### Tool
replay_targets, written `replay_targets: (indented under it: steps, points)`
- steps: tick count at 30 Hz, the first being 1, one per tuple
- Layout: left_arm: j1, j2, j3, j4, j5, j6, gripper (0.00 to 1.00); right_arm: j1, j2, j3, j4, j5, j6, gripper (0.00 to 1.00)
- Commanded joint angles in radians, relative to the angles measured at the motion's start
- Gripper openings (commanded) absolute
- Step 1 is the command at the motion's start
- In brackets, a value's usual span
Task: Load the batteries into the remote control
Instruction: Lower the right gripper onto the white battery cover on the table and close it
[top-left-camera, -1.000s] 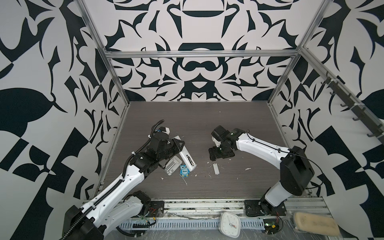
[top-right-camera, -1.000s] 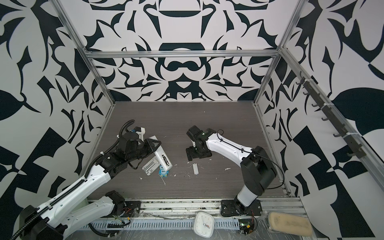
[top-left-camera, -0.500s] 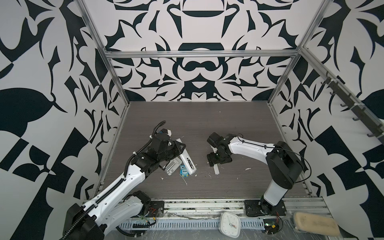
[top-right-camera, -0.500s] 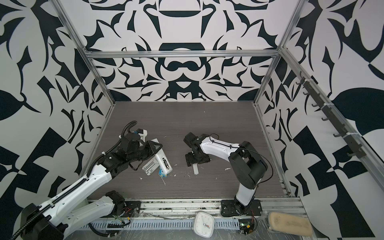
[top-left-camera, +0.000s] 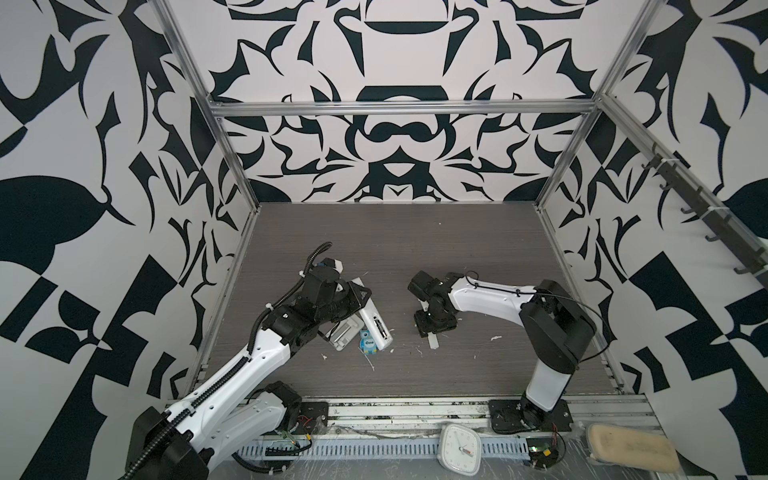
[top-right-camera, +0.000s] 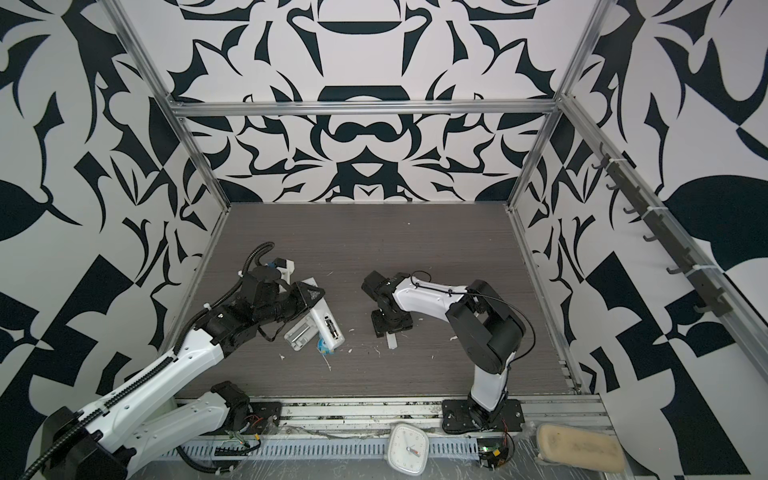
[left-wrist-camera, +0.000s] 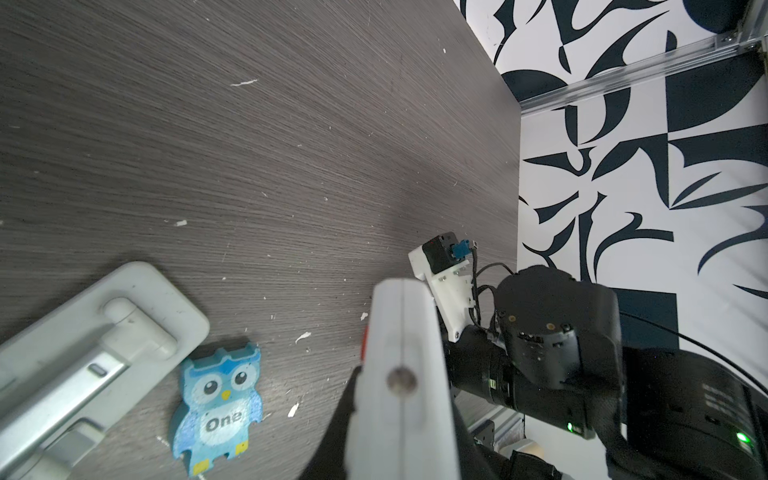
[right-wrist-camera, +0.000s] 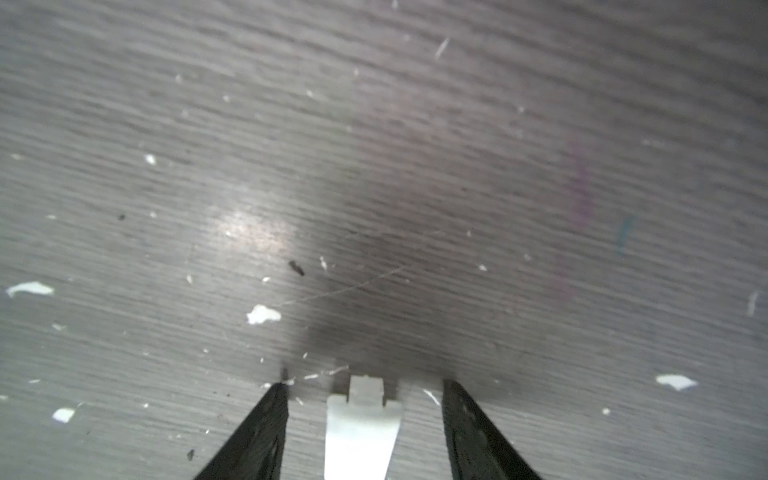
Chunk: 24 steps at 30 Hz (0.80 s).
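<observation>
Newly dropped toward 6 o'clock, right gripper (right-wrist-camera: 365, 383) holds jaws apart astride a small white plastic tab (right-wrist-camera: 361, 428); left gripper (top-left-camera: 360, 300) clamps the long slim white remote control (top-left-camera: 376, 328).

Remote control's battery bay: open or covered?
Open: in both top views the remote control shows a dark uncovered slot; a white lid lies apart.

Left arm (top-left-camera: 249, 365): white link shells, black joint housings.
Left conduit (top-left-camera: 316, 253): black, corrugated.
Right arm (top-left-camera: 486, 297): white forearm, bulky black elbow block, thin black cable (left-wrist-camera: 681, 343).
Right gripper (right-wrist-camera: 365, 384): black fingers (right-wrist-camera: 257, 432), tapering to points.
Base plates (top-left-camera: 503, 411): black, flat, rectangular.
</observation>
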<state>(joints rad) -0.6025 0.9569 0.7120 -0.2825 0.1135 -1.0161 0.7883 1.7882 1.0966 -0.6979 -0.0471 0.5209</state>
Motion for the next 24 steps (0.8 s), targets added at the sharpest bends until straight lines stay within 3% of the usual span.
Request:
replay_targets:
  steps: [1, 24]
  points:
    - [0.001, -0.009, -0.009, -0.011, 0.004, -0.002, 0.08, 0.014, 0.012, 0.004, -0.002, -0.008, 0.001, 0.59]
    - [0.001, -0.001, -0.016, -0.015, 0.011, 0.011, 0.08, 0.040, 0.045, 0.022, -0.013, 0.007, 0.009, 0.30]
